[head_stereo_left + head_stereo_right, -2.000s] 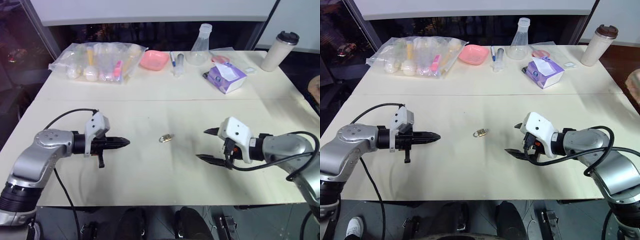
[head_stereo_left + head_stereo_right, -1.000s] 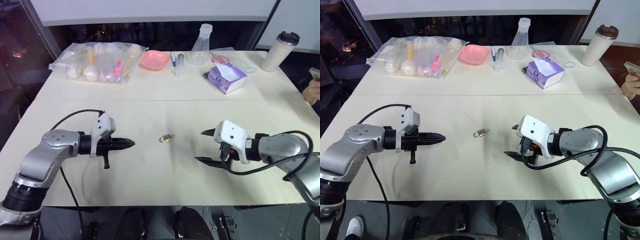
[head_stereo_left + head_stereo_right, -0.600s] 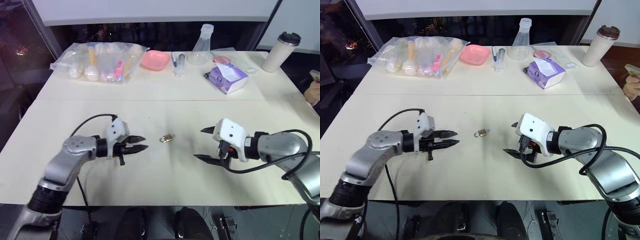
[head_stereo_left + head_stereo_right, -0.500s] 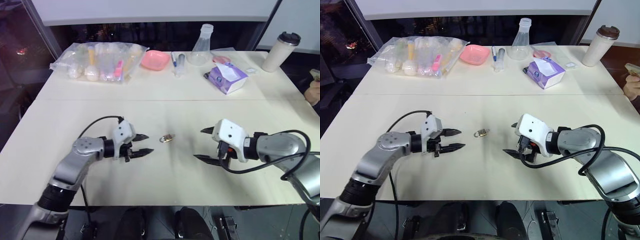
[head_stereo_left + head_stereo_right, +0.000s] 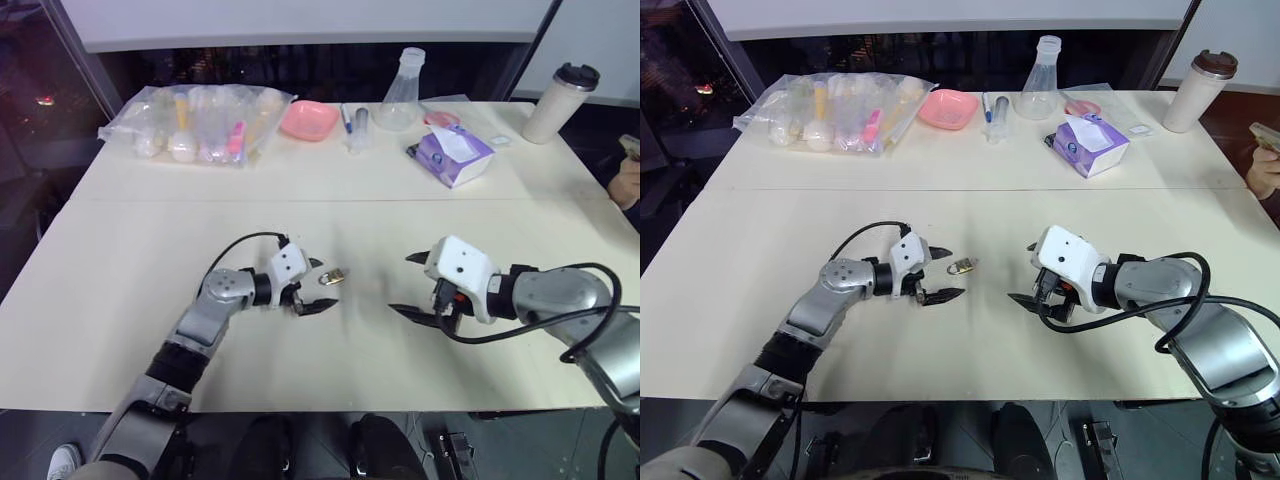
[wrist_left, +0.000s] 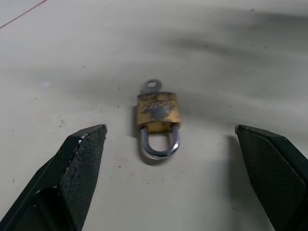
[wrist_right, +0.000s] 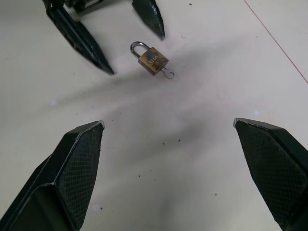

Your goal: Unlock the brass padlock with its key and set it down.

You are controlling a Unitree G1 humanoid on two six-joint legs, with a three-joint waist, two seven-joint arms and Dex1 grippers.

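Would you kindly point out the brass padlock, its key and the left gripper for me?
brass padlock [image 6: 158,112], left wrist view, on the yellow body.
key [image 6: 151,86], left wrist view, on the silvery head sticking out of the body's end.
left gripper [image 5: 318,288], left eye view, midway between its open fingertips.

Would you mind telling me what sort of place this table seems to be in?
Probably a lab or test workspace: a conical flask, a clear bag of small bottles and a purple tissue box sit at the back of a plain pale table, with a brass padlock lying mid-table.
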